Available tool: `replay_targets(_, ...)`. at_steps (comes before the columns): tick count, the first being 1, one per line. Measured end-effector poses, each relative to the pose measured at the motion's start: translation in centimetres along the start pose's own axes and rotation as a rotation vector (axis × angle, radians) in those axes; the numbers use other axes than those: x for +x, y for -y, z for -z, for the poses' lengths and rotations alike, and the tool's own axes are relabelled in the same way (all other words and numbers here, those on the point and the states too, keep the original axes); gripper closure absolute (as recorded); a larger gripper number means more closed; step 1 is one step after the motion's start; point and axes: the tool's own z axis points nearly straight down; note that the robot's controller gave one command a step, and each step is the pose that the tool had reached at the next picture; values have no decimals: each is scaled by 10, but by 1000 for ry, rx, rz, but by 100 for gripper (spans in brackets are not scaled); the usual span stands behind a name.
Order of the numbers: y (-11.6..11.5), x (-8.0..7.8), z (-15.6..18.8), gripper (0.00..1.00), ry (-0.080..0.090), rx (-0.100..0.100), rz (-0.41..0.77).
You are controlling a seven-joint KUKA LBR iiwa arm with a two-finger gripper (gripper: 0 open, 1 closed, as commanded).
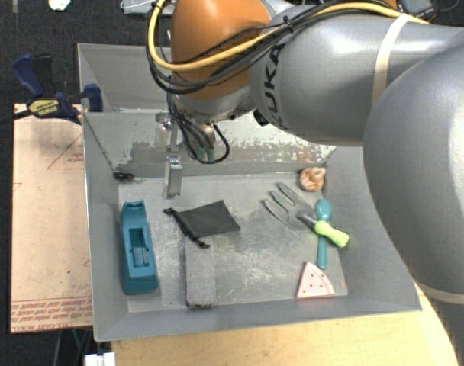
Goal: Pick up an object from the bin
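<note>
Camera view: nothing has been lifted from the bin. Nearest, a grey rectangular foam block (200, 277) lies just in front of a flat black fabric pouch (207, 219), with a blue plastic tape dispenser (137, 248) at the pouch's left. Just behind the pouch's left corner the gripper (173, 191) is poised; whether it is open or closed cannot be told. The pick is judged not yet made.

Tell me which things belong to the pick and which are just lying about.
In play: pincer; black pouch, the thing nearest it.
Lying about: blue tape dispenser, grey block, fork, pink wedge, tan lump.
</note>
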Motion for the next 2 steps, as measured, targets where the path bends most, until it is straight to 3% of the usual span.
replay_targets(1, 1, -1, 6, 0, 6, -1, -4)
replay_targets(2, 45, 22, -55, 0, 8, -3, 11)
